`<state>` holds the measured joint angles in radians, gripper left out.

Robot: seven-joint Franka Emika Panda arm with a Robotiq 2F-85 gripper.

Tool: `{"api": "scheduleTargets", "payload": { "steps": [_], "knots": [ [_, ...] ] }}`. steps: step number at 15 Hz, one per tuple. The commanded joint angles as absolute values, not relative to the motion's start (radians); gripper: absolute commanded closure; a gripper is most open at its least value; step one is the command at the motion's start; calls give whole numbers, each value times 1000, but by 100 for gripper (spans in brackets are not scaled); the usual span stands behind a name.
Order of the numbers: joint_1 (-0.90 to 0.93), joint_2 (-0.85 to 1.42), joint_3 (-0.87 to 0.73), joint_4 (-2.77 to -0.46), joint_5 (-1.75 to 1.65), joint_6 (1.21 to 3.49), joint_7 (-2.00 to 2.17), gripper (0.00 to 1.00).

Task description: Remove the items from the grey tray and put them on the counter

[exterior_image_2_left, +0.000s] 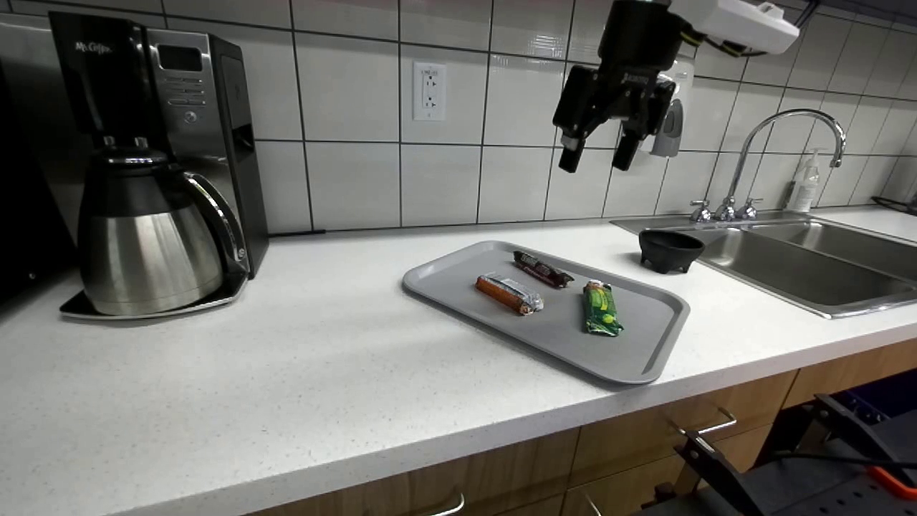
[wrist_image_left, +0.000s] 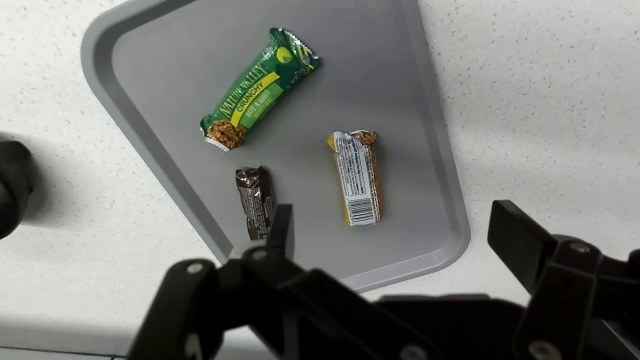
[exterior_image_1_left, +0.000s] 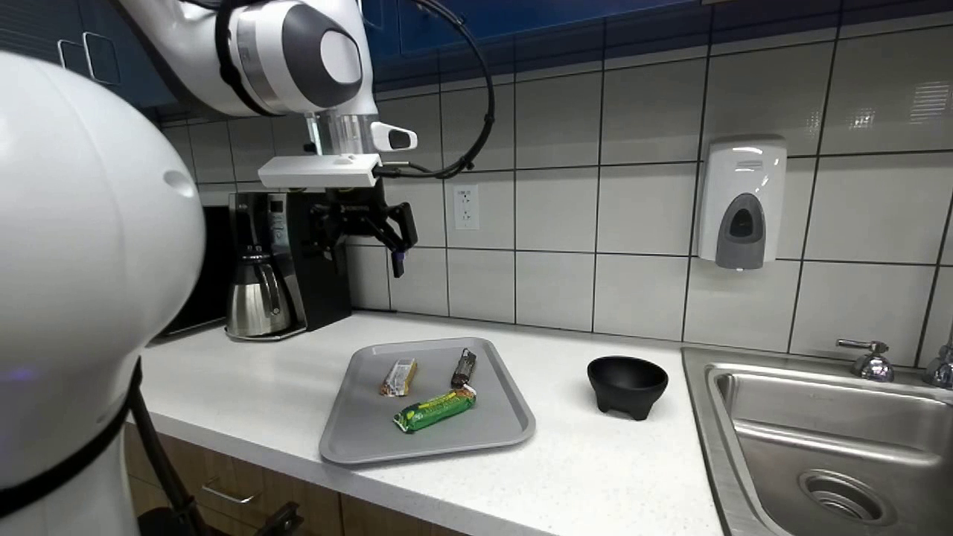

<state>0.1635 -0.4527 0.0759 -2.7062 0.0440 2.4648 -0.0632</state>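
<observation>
The grey tray (exterior_image_1_left: 365, 447) lies on the white counter (exterior_image_1_left: 581, 476) and shows in all views. On it lie a green granola bar wrapper (exterior_image_1_left: 435, 409), a brown bar (exterior_image_1_left: 464, 368) and an orange and white bar (exterior_image_1_left: 399, 377). In the wrist view, the green bar (wrist_image_left: 260, 90) is farthest from the jaws. The brown bar (wrist_image_left: 254, 200) is partly hidden behind a finger. The orange and white bar (wrist_image_left: 357, 177) lies flat near the tray's middle. My gripper (exterior_image_2_left: 598, 156) is open and empty, high above the counter behind the tray. It also shows in the wrist view (wrist_image_left: 400, 235).
A black footed bowl (exterior_image_1_left: 628, 385) stands between the tray and the steel sink (exterior_image_1_left: 826, 447). A coffee maker with a steel carafe (exterior_image_2_left: 150, 251) stands on the tray's opposite side. A tiled wall with an outlet (exterior_image_2_left: 429, 91) and a soap dispenser (exterior_image_1_left: 743, 201) rises behind.
</observation>
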Motion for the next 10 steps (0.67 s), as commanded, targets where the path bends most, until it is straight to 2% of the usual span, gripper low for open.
{"api": "scheduleTargets", "payload": {
  "steps": [1,10],
  "knots": [
    [184,-377,46,-2691,75,2516,-140,0],
    [170,-196,59,-2667,66,2641,-142,0]
  ]
}}
